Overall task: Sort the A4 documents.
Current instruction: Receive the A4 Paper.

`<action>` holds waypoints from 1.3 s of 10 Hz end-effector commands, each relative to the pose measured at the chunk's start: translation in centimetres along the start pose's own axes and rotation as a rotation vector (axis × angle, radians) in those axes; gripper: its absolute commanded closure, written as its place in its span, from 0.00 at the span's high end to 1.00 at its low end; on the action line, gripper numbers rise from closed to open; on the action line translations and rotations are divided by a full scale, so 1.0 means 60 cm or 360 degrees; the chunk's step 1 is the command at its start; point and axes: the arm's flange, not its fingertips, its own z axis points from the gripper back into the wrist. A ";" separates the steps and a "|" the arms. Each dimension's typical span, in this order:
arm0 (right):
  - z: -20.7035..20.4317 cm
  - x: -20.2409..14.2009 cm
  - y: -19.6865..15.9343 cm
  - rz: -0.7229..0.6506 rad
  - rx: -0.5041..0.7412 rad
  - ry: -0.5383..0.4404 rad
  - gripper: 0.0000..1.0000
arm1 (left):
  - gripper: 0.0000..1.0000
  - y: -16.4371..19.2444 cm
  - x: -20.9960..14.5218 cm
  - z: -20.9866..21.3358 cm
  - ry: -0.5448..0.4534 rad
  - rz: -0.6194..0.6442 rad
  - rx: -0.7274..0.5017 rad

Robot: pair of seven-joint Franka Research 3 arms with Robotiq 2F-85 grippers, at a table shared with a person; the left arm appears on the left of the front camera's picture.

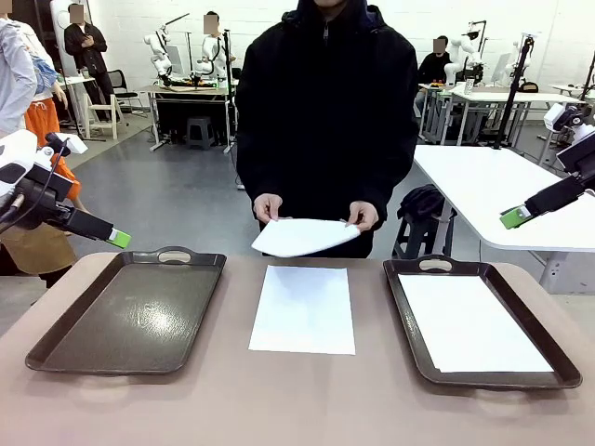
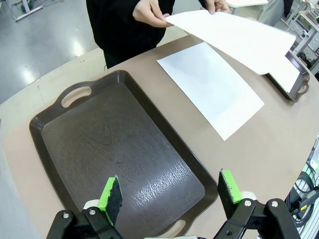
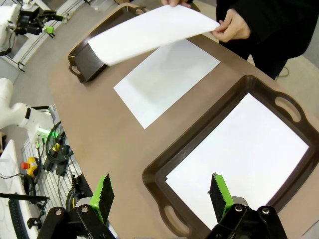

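Paper shows in three places from where I sit at the controls. One sheet (image 1: 469, 321) lies flat inside the right tray (image 1: 403, 321) and covers most of its bottom. A second sheet (image 1: 303, 309) lies flat on the table (image 1: 186, 409), between the right tray and the dark left tray (image 1: 130, 316), touching neither of them. A third sheet (image 1: 302, 237) is up off the table. The person at the far side holds it with both hands, one at each end, and it bows a little as it hangs above the far end of the second sheet. My left gripper (image 2: 170, 191) is raised at the left side and looks down on the left tray, its jaws spread wide with nothing between the green pads. My right gripper (image 3: 162, 194) is raised at the right side and looks down on the near part of the right tray, its jaws also wide apart and holding nothing. Both grippers are well apart from all three sheets.
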 end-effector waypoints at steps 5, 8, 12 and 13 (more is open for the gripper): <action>-0.001 0.000 0.001 0.0009 0.0009 0.0000 1.00 | 1.00 0.003 -0.003 0.000 -0.0009 -0.0002 -0.0013; -0.001 0.000 0.001 0.0009 0.0009 0.0000 1.00 | 1.00 0.003 -0.003 0.000 -0.0009 -0.0002 -0.0013; -0.001 0.000 0.001 0.0009 0.0009 0.0000 1.00 | 1.00 0.003 -0.003 0.000 -0.0009 -0.0002 -0.0013; -0.001 0.000 0.001 0.0009 0.0009 0.0000 1.00 | 1.00 0.003 -0.003 0.000 -0.0009 -0.0002 -0.0013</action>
